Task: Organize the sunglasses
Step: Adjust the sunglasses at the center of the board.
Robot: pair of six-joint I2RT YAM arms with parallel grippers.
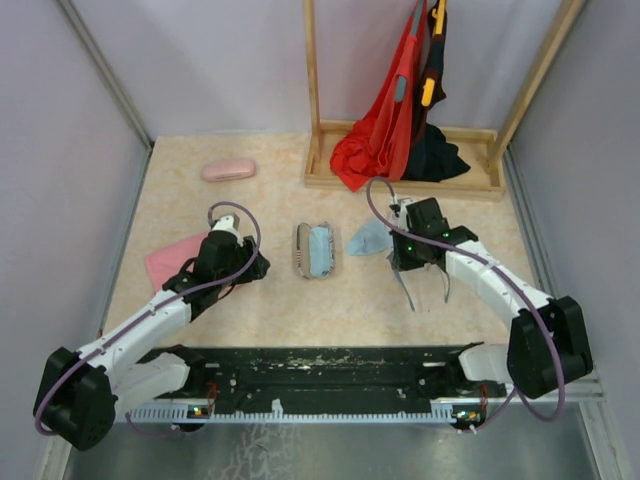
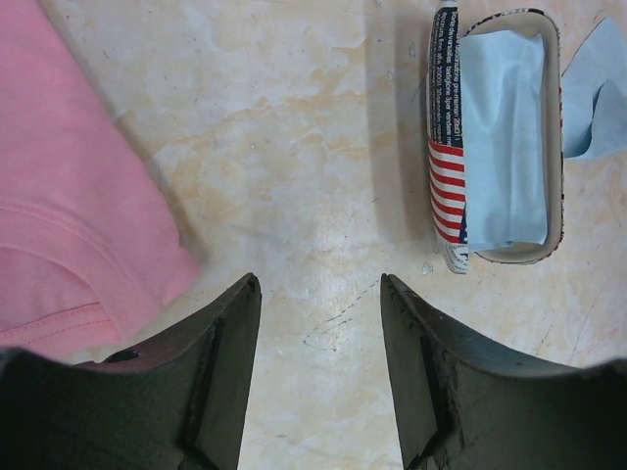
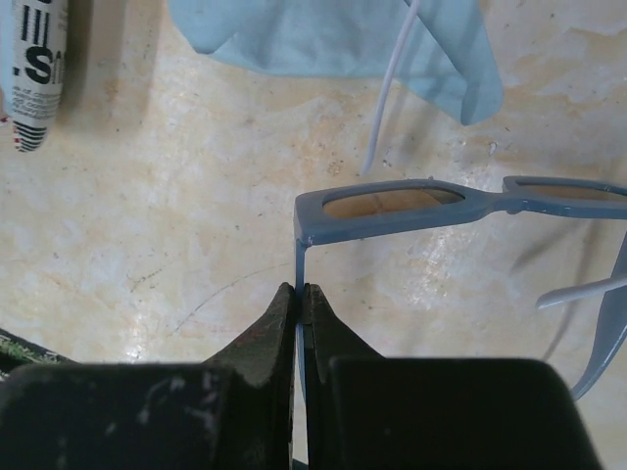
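Note:
My right gripper [image 3: 302, 289] is shut on one temple arm of the sunglasses with the thin grey frame [image 3: 392, 221] and pale lenses. The front bar stands across just past the fingertips, over bare table. In the top view this pair [image 1: 410, 292] hangs under the right gripper [image 1: 408, 268]. The chunky white-framed pair does not show. Two thin white rods [image 3: 384, 103] lie near the grey frame; I cannot tell what they belong to. My left gripper [image 2: 318, 284] is open and empty over bare table, left of the open flag-printed case [image 2: 446, 196]; the top view also shows it [image 1: 255, 268].
The flag case [image 1: 300, 250] holds a light-blue cloth [image 1: 320, 250]. Another blue cloth [image 1: 372, 238] lies beside the right gripper. A pink cloth [image 1: 172, 260] lies under the left arm. A pink case [image 1: 228, 170] is at the back left. A wooden rack [image 1: 400, 180] with red clothes stands at the back.

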